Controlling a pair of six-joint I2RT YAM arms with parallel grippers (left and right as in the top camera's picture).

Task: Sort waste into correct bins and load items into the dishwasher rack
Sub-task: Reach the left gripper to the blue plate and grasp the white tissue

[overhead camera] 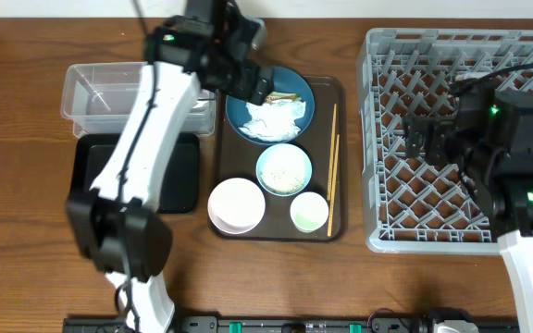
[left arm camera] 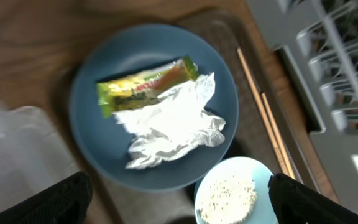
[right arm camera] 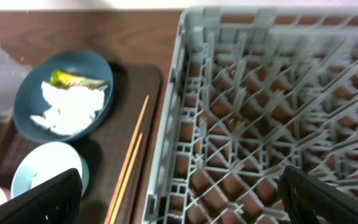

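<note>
A dark blue dish (overhead camera: 271, 117) on the brown tray holds a crumpled white napkin (overhead camera: 272, 119) and a yellow-green wrapper (left arm camera: 146, 84). Below it sit a light blue bowl (overhead camera: 284, 169) with rice grains (left arm camera: 228, 196), a white bowl (overhead camera: 237, 204) and a pale cup (overhead camera: 309, 211). Two chopsticks (overhead camera: 333, 157) lie along the tray's right side. My left gripper (overhead camera: 251, 85) hangs open above the dish's left rim, empty. My right gripper (overhead camera: 430, 135) hangs open over the grey rack (overhead camera: 405, 139), empty.
A clear tub (overhead camera: 109, 92) stands at the left, with a flat black tray (overhead camera: 179, 171) in front of it. The brown serving tray (overhead camera: 324, 231) lies between these and the rack.
</note>
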